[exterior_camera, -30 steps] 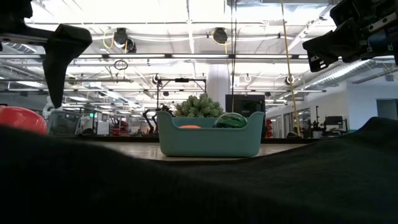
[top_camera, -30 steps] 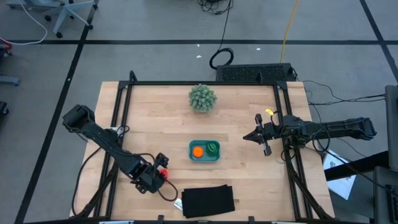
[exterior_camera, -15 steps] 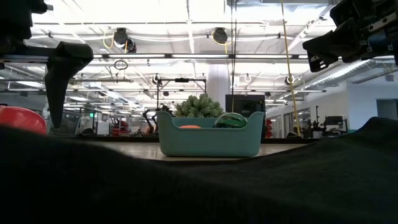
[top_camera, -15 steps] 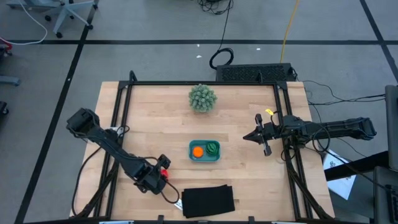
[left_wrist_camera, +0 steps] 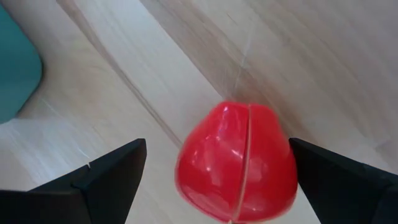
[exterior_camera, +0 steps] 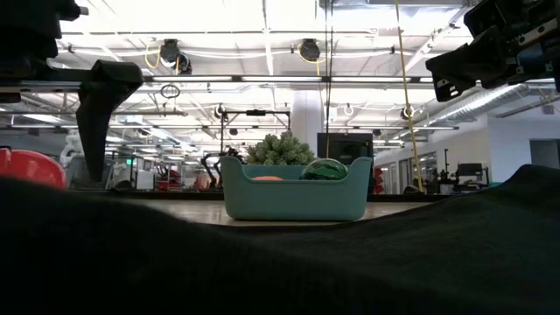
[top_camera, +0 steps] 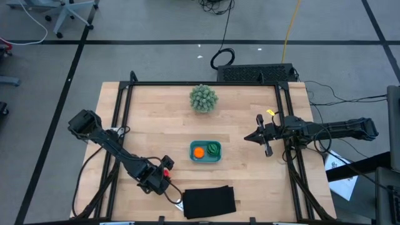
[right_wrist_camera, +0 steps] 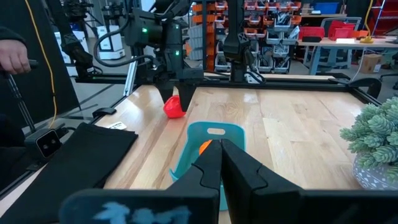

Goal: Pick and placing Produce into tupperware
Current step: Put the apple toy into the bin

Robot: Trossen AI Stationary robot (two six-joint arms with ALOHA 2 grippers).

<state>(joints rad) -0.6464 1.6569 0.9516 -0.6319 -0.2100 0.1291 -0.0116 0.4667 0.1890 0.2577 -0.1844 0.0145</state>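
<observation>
One piece was left out on the wood: the red lumpy piece [left_wrist_camera: 235,163], sitting between my left gripper [top_camera: 157,179]'s spread fingers [left_wrist_camera: 102,177], neither pad touching it from what I could see. That was at the near left, beside the black flat rectangle [top_camera: 209,201]. Mid-table, the teal tub [top_camera: 205,152] held the orange ball [top_camera: 199,151] and green striped piece [top_camera: 214,149]. Right gripper [top_camera: 260,137] hung off to the tub's right, fingers pressed together, empty. Spiky ball [top_camera: 204,98] sat farthest back.
</observation>
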